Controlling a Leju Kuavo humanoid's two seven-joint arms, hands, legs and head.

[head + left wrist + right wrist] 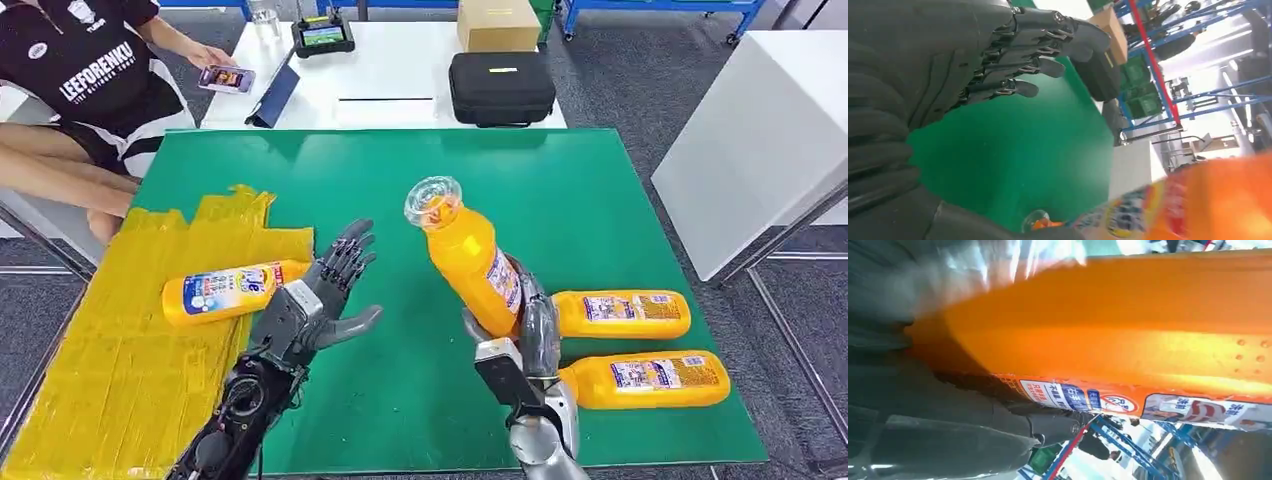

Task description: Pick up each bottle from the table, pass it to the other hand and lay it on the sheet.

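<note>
My right hand [527, 330] grips an orange bottle [466, 252] by its lower body and holds it above the green table [600, 200], its clear cap tilted up and to the left. The right wrist view is close on that bottle [1128, 325]. To the bottle's left, my left hand [325, 290] is open with fingers spread, palm towards it and apart from it. Its fingers [1033, 45] are spread in the left wrist view, with the held bottle [1198, 205] nearby. One orange bottle [232, 290] lies on the yellow sheet [120, 360]. Two more bottles [620, 313] [648, 380] lie on the table at the right.
A person [80, 70] sits at the far left holding a phone [226, 78]. Behind the green table a white table bears a black case [501, 87], a cardboard box [497, 24] and a controller [322, 36]. A white cabinet [760, 140] stands to the right.
</note>
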